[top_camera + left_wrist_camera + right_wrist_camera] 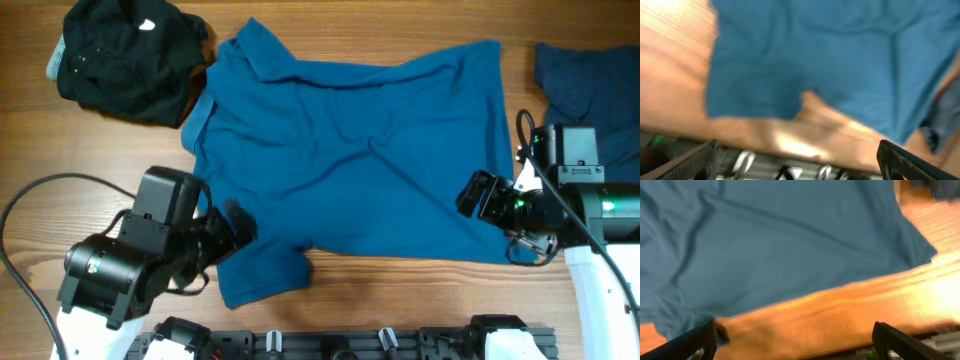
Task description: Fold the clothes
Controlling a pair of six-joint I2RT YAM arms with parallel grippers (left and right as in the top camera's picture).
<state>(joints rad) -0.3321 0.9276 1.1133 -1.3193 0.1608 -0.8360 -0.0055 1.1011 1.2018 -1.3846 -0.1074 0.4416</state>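
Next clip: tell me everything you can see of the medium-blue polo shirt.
The medium-blue polo shirt lies spread flat but wrinkled, unfolded, on the wooden table. It looks like soft knit cloth. Its collar points to the far left, where the far sleeve meets the black garment. The near sleeve lies toward the table's front edge. The open left hand hangs over it and the open right hand over the hem side; contact is unclear.

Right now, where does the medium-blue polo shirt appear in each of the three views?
Overhead: the shirt lies spread across the middle of the picture, with its collar at the upper left.
Left wrist: the shirt fills the upper part and is blurred.
Right wrist: the shirt fills the upper left.
Shared landmark: the wooden table shows bare beside the shirt's edge in every view.
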